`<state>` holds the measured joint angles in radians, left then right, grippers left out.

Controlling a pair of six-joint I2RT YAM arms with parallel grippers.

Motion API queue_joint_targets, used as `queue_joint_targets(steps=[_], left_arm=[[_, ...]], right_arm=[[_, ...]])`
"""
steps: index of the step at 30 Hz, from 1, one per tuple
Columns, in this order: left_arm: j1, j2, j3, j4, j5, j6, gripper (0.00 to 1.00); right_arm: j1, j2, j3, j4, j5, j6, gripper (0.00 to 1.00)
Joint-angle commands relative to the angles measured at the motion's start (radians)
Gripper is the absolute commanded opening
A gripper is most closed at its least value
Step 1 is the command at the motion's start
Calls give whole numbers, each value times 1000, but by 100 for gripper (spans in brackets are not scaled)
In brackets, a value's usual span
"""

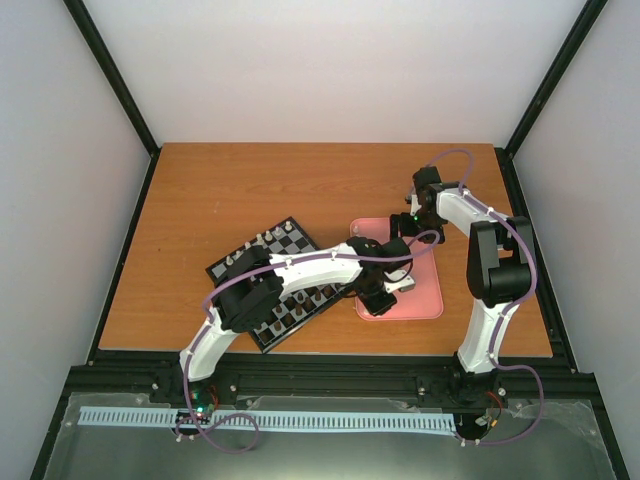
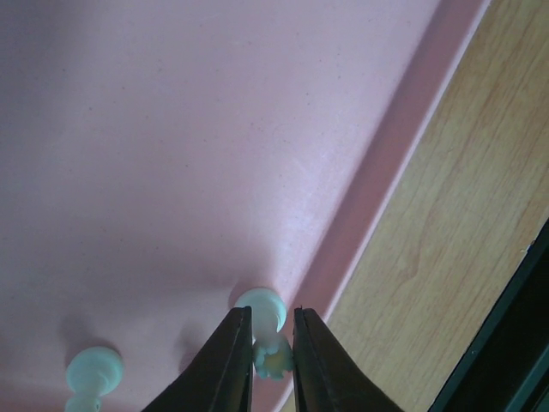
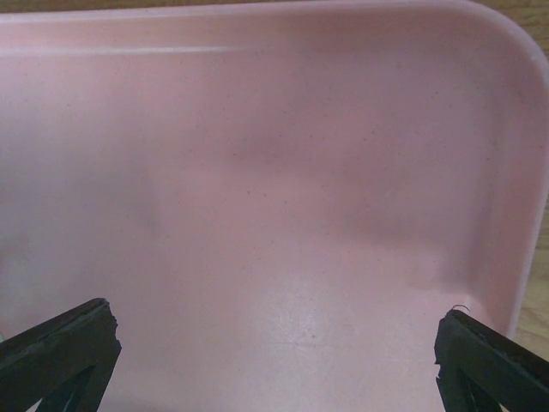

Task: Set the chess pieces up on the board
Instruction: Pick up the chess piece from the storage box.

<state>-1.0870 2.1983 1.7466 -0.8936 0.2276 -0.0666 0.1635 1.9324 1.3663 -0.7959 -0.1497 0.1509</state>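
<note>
Chess piece (image 2: 262,307), cream-white, sits at the lower centre of the left wrist view, on the pink tray (image 2: 214,129) and close to its raised rim. The left pincer (image 2: 271,316) is drawn narrow around it. Its 2 dark fingers (image 2: 232,360) stand on either side of the piece and appear to press it, with the piece filling the slit between them. A second chess piece (image 2: 93,371), also cream-white, lies on the tray floor at the lower left of that frame, apart from the fingers.

In the top view the left pincer (image 1: 385,290) is over the lower left part of the tray (image 1: 425,295), just right of centre. The left arm reaches to it across the board (image 1: 290,240).

Higher in the frame, the right pincer (image 1: 400,245) is above the tray's upper part. In the right wrist view the right pincer (image 3: 274,343) is spread wide, with its fingertips in the 2 lower corners and only bare tray floor (image 3: 274,172) between them.

The board lies turned at an angle, left of centre on the wooden surface (image 1: 250,180), just beside the tray. Small pieces stand along its upper left edge and its lower part, too small to tell apart.
</note>
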Motion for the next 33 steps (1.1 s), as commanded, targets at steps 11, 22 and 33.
queue_joint_targets(steps=[11,22,33], left_arm=[[-11,-22,73,-68,-13,29,5],[137,-172,210,-164,-102,-46,4],[589,-635,-241,-245,-320,-289,2]], right_arm=[[5,-32,4,4,5,8,100],[5,-14,34,-3,-12,4,100],[13,20,50,4,-63,9,100]])
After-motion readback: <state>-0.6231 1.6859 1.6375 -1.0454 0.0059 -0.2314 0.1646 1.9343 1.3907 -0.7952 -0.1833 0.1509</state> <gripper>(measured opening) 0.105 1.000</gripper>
